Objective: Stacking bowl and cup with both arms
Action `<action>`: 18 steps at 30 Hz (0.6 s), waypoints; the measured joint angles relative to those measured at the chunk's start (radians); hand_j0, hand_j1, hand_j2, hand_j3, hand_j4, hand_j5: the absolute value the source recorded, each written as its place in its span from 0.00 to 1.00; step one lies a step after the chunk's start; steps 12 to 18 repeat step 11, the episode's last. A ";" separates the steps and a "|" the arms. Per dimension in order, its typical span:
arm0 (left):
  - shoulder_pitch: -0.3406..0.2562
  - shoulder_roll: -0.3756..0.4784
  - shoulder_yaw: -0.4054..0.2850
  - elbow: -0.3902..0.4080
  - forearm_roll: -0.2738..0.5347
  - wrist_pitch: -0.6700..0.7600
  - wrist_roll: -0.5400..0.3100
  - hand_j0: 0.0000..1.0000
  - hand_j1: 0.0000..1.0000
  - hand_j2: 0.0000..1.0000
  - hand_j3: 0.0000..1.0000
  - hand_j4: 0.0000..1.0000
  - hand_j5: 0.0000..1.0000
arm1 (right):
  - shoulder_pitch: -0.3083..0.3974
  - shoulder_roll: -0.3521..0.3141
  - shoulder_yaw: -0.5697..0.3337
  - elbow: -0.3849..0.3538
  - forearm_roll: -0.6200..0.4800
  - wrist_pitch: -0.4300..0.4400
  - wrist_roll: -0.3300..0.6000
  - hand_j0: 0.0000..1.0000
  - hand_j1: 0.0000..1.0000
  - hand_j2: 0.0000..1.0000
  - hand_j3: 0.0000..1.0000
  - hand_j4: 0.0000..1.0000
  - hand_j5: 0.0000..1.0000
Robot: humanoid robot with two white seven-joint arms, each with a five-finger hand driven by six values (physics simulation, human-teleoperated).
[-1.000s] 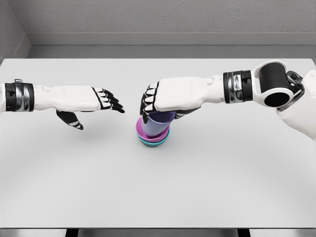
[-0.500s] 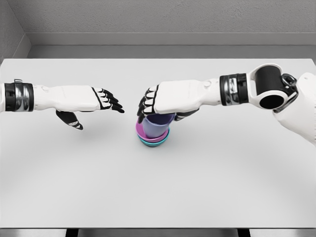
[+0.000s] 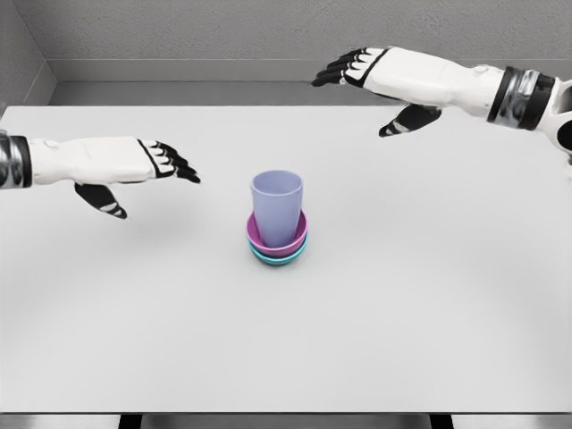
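Head view. A lavender cup (image 3: 277, 206) stands upright inside a pink bowl (image 3: 276, 239) nested in a teal bowl (image 3: 278, 258), mid-table (image 3: 429, 304). Left hand (image 3: 125, 165) and right hand (image 3: 393, 80) hover apart, fingers extended, holding nothing.

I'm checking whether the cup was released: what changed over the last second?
The right hand let go of the cup and pulled back up toward the far right, fingers open. The left hand drifted slightly left, open. The cup and the bowls stayed put.
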 measured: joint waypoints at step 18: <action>0.037 0.005 0.005 0.009 -0.002 0.000 0.000 1.00 1.00 1.00 1.00 1.00 1.00 | 0.009 -0.005 -0.045 0.205 0.085 -0.002 0.000 1.00 1.00 1.00 1.00 1.00 1.00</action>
